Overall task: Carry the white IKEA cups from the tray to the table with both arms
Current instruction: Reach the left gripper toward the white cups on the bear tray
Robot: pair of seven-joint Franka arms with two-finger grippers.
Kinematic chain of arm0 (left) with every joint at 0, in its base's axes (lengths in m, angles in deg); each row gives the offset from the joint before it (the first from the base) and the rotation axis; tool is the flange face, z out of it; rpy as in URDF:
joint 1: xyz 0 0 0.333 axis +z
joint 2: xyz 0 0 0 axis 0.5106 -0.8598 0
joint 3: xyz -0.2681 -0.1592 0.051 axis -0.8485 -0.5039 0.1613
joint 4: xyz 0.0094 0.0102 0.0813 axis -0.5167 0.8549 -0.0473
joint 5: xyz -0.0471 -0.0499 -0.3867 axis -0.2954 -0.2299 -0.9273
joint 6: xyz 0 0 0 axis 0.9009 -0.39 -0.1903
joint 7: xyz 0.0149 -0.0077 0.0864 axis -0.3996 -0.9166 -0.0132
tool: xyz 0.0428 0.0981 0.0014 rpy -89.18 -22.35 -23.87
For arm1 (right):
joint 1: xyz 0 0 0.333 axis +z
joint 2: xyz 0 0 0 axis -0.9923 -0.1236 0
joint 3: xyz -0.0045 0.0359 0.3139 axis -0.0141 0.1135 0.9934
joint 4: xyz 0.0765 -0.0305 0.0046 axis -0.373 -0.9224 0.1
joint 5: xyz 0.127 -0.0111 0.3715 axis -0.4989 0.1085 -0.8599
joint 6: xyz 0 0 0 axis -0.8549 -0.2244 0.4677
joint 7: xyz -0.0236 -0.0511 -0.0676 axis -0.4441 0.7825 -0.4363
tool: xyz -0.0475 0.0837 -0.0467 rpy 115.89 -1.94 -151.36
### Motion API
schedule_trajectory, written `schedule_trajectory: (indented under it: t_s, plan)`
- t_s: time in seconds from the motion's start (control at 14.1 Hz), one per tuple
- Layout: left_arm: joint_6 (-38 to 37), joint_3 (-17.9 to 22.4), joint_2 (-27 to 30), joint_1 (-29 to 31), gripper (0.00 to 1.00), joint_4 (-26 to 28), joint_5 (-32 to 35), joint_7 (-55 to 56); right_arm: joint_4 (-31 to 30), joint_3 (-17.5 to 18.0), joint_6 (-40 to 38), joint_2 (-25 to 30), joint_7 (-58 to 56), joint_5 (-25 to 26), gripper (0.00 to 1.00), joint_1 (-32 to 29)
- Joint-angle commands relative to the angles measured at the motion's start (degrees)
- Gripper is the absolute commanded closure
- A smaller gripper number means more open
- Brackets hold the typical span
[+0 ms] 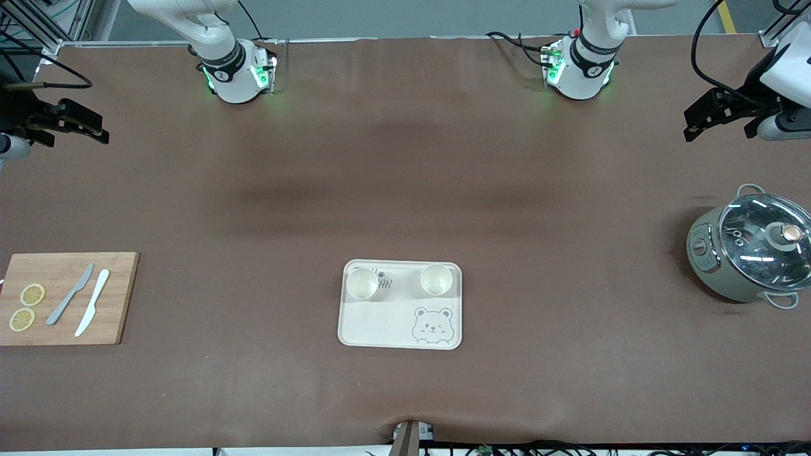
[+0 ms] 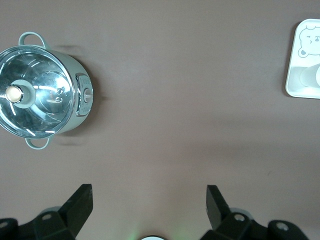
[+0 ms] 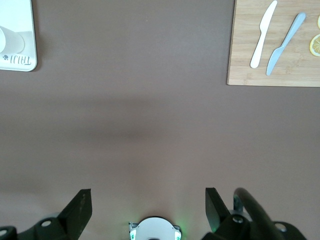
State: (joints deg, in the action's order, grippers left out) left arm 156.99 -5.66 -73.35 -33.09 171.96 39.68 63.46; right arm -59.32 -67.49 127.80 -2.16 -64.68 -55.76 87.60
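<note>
Two white IKEA cups stand upright side by side on a cream bear-printed tray point(image 1: 380, 324) in the middle of the table. One cup point(image 1: 362, 284) is toward the right arm's end, the other cup point(image 1: 436, 280) toward the left arm's end. My left gripper point(image 1: 694, 128) hangs open and empty over the table at the left arm's end, well away from the tray; its wrist view shows the left gripper point(image 2: 148, 192) over bare mat. My right gripper point(image 1: 98, 132) hangs open and empty at the right arm's end; in its wrist view the right gripper point(image 3: 148, 196) is also over bare mat.
A grey-green pot with a glass lid point(image 1: 751, 250) stands at the left arm's end, the same pot point(image 2: 45, 90) showing in the left wrist view. A wooden cutting board point(image 1: 120, 297) with two knives point(image 1: 82, 301) and lemon slices point(image 1: 26, 307) lies at the right arm's end.
</note>
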Motion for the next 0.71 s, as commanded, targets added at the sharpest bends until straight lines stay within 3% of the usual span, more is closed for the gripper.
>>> schedule_trajectory:
  t_s: [0.0, 0.36, 0.5, 0.64]
  plan:
    - [-1.4, 0.2, -0.8, 0.0, 0.0, -1.7, -1.2, -1.0, 1.6, 0.0, -0.4, 0.4, 0.2, 0.7, 0.0, 0.8]
    - [-1.3, 0.2, -3.6, -0.6, 0.0, -1.9, -0.3, -1.1, 1.7, 0.0, -0.5, -0.3, 0.2, 0.6, 0.0, 0.8]
    - [-1.3, -0.2, -8.6, -1.0, 0.0, -5.0, -0.4, -1.2, 1.7, -0.1, -0.3, -0.4, 0.4, 0.7, 0.0, 0.3]
    - [-0.1, -2.2, -12.1, -1.9, 0.0, -4.8, -0.8, -0.3, 1.7, -0.1, -0.2, -0.5, 0.3, 0.7, 0.0, 0.2]
